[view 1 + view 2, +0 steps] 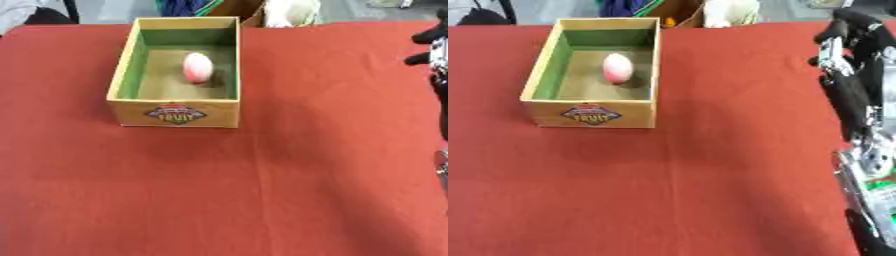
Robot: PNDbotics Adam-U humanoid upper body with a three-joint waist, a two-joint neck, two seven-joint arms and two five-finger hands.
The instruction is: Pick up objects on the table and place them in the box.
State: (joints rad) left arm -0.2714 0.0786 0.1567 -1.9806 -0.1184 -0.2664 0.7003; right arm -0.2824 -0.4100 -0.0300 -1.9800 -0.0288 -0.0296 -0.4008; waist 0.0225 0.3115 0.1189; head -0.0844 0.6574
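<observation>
- Egg-shaped object, pink-and-white, lies on the floor of the box, well to the left of the right hand and a little nearer the robot than its fingers.
- Handling guess: looks smooth, rounded and light, likely rigid plastic or foam; would roll if nudged, could slip from a pinch. Best hold would be across the narrow middle, thumb opposite fingers.
- Box: stiff card or thin wood, yellow-tan outer walls, green inner lining, printed fruit label on front wall; rectangular, open top, sits flat.
- Right hand: black with silver joints, raised at right edge of the views, apart from box. Holds nothing visible; how far its fingers are open cannot be told.
- Left hand not in either view.
- Tablecloth: red fabric, matte, faint crease down the middle; no other loose object seen on it near the hand.
- Judgement: the one visible task object is already in the box.
</observation>
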